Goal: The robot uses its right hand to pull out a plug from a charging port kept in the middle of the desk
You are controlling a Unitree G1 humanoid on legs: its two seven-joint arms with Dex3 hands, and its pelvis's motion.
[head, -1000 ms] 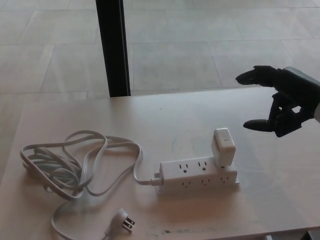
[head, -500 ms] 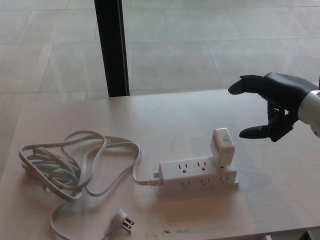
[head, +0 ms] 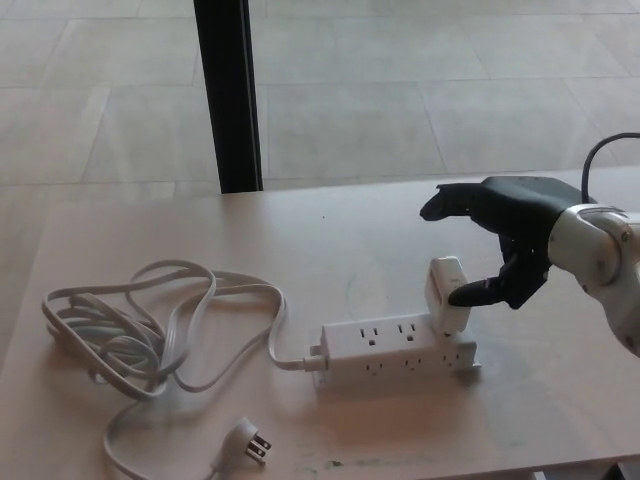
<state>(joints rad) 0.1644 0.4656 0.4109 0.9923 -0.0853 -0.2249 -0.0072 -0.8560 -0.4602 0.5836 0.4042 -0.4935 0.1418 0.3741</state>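
Note:
A white power strip [head: 398, 349] lies in the middle of the pale desk [head: 330, 240]. A white charger plug [head: 443, 293] stands plugged into the strip's right end. My right hand [head: 500, 238], black with a white wrist, hovers just right of and above the plug, open, fingers spread. One fingertip [head: 462, 296] is at the plug's right side; I cannot tell whether it touches. The upper fingers [head: 445, 203] reach out over the plug. My left hand is not in view.
The strip's white cord [head: 130, 325] lies coiled on the left of the desk and ends in a loose wall plug [head: 249, 441] near the front edge. A black post [head: 228, 90] stands behind the desk on a tiled floor.
My right hand has moved left and down from the right edge toward the plug, staying open. The strip, the plug and the cord have not moved.

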